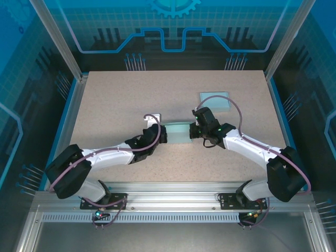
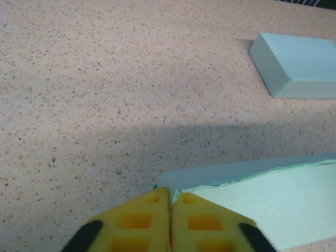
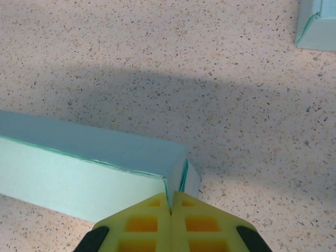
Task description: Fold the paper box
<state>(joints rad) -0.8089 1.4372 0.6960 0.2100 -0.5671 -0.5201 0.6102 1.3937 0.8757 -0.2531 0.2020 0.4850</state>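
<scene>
Paper box (image 1: 177, 132) has both ends hidden under the left hand (image 2: 170, 195) and right hand (image 3: 170, 202), each closed at a corner.

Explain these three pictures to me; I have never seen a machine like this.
Two robot arms are bolted to a table. The overhead picture shows both: the left arm and the right arm. The other two pictures come from cameras on the wrists; the yellow fingers at the bottom are the arm's own. Between the arms lies a pale green paper box. Each arm's jaws are closed, seemingly pinching one end of it. A second, similar box lies farther back, untouched.
</scene>
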